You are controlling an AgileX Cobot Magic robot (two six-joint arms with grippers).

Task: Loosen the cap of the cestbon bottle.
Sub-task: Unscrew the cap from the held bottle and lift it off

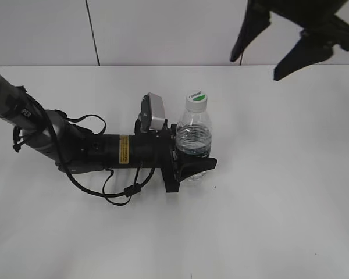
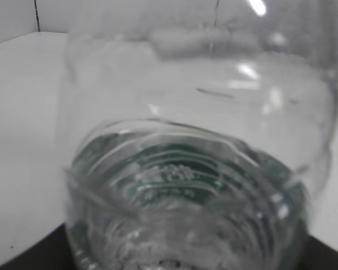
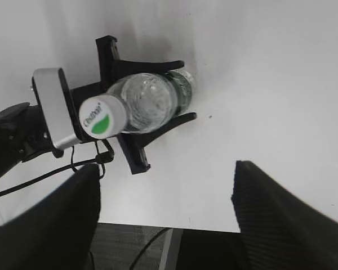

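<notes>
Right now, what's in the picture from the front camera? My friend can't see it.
A clear water bottle with a white-and-green cap stands on a white table, clamped by the left tool. The right tool hangs open above, touching nothing.

My left arm (image 1: pixel 75 145) is matte black with a grey metallic upper segment, a yellow warning label (image 1: pixel 124 149) on the forearm, and loose black cables (image 1: pixel 119 189) looping beneath. A silver-grey wrist camera (image 1: pixel 155 112) sits on top near black angular fingers (image 1: pixel 189 168). My right gripper (image 1: pixel 299 40) shows two dark, tapered fingers with a plain matte surface.
</notes>
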